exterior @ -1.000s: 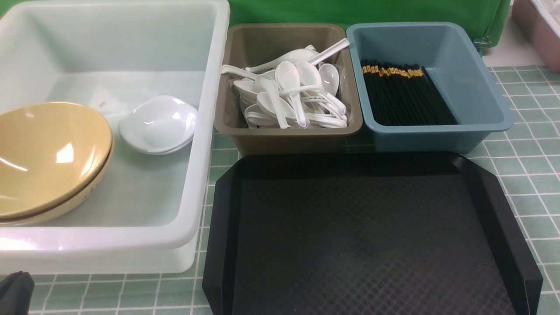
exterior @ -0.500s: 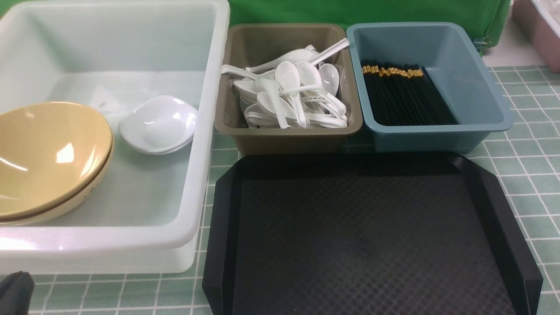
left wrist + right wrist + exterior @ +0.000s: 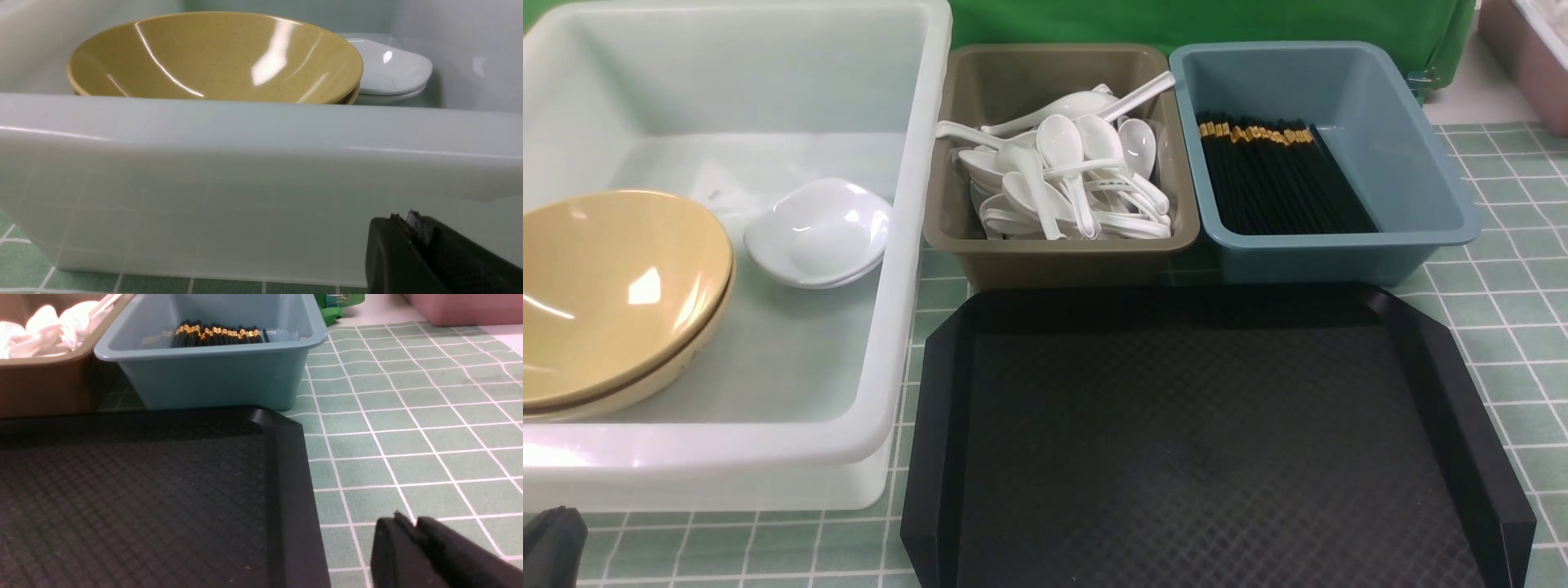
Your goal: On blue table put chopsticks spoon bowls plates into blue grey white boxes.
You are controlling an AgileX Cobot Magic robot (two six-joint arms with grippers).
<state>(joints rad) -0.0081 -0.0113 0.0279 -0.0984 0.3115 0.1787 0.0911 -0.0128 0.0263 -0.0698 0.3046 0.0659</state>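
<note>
Nothing loose is lying on the black tray or on the tiled counter, so I judge the sorting done and no pickup pending. The tan bowls and white plates are sitting side by side in the white tub. The spoons are filling the taupe bin, and the chopsticks are lying in the blue bin, long axes running away from the robot, gold bands far. The left end effector is resting low just outside the tub's near wall, fingers together; the right end effector is sitting beside the tray's right rim, fingers slightly open, gripping nothing.
</note>
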